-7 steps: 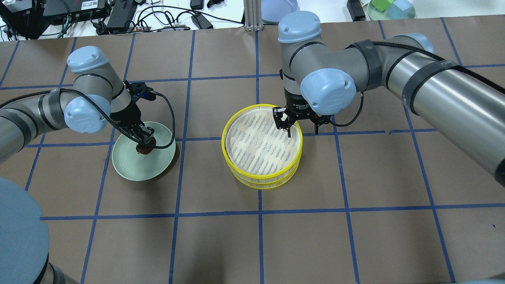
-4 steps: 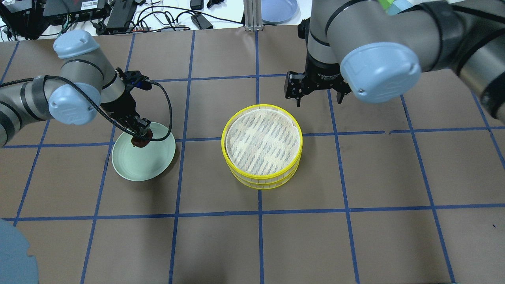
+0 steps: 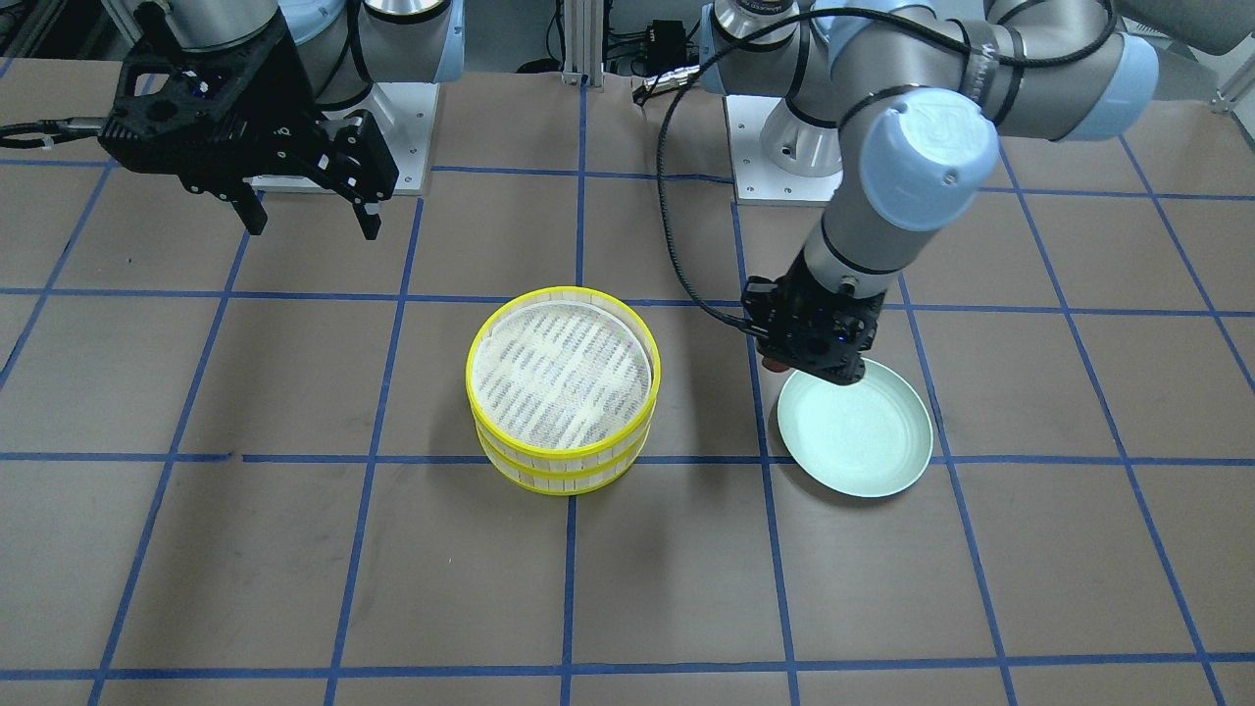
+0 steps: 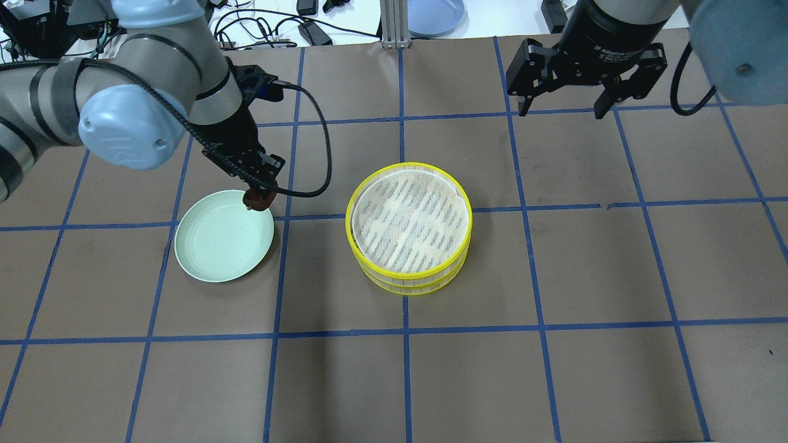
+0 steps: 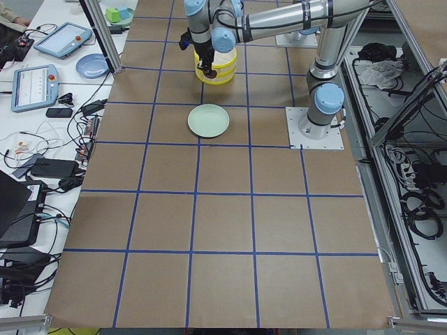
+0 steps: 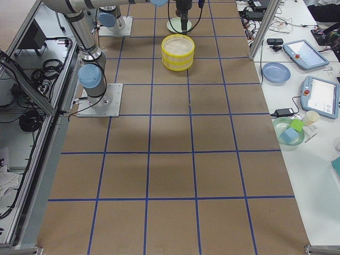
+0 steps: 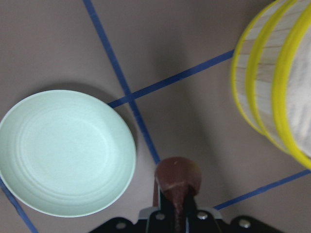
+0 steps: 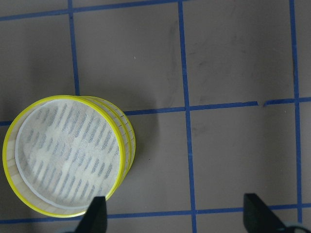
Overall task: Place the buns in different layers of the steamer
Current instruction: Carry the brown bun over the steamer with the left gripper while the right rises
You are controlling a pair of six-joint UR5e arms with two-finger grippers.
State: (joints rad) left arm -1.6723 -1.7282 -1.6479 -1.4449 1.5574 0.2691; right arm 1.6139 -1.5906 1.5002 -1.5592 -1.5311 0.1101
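Two steamer layers stand stacked mid-table, the top layer on the lower layer. The top striped liner is bare. My left gripper is shut on the dark reddish-brown bun, held in the air over the pale green plate's edge nearest the steamer. The left wrist view shows the bun between the fingers, the empty plate and the steamer's wall. My right gripper is open and empty, high above the table beyond the steamer. The pale cream bun is out of view.
A blue plate, cables and electronics lie past the table's far edge. A side table holds tablets and a bowl of blocks. Blue tape lines grid the brown table.
My left gripper lifted the brown bun off the plate and carried it toward the steamer. My right gripper rose from the steamer's rim and pulled back to the far right.
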